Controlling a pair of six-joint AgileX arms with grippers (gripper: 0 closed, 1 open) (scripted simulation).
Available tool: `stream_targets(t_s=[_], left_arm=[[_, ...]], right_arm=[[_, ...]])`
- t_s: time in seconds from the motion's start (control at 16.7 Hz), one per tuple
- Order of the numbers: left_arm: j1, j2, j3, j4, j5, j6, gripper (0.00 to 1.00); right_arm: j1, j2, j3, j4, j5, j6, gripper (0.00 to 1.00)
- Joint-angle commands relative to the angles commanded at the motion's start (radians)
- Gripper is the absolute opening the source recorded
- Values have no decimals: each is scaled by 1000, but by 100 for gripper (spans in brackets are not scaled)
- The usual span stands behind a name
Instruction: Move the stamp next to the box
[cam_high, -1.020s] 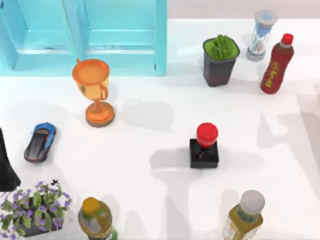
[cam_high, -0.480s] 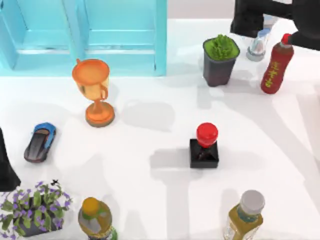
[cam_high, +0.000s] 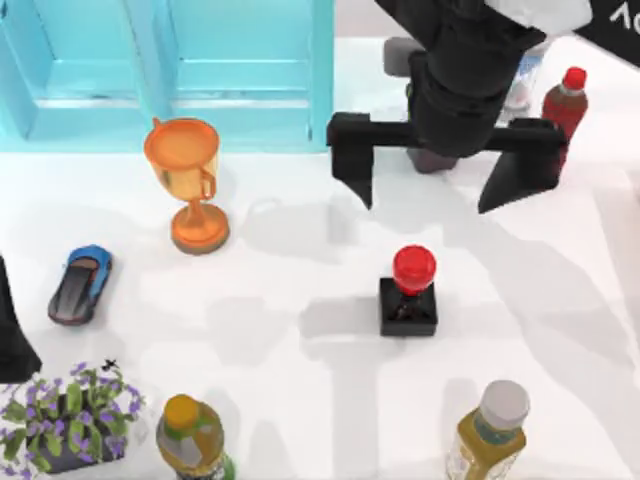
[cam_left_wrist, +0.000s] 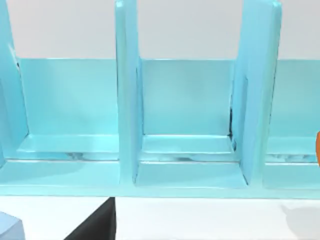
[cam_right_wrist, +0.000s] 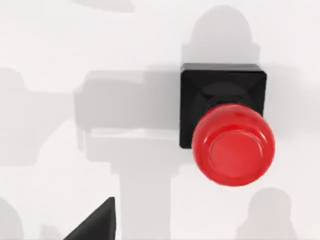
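The stamp, a black square base with a glossy red knob, stands upright right of the table's middle. It also shows from above in the right wrist view. My right gripper hangs open above the table just behind the stamp, its jaws spread wide and holding nothing. One of its fingers lies off to the side of the stamp. The light blue box stands at the back left, and the left wrist view faces its compartments. My left arm is parked at the left edge.
An orange trophy stands in front of the box. A blue toy car and a purple flower pot sit at the left. Two bottles stand at the front edge, and a red bottle at the back right.
My right arm has swung in from the back right corner and now hangs behind the stamp, covering the green plant pot. The stamp has not moved.
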Motion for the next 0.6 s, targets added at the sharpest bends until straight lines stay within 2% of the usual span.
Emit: stream_targets(t_s=[0.18, 0.6], left_arm=[[0, 0, 0, 0, 0, 0, 100], [0, 0, 0, 0, 0, 0, 100]], right_arm=[[13, 75, 45, -66, 7, 15, 100], [9, 78, 28, -51, 7, 13, 100]])
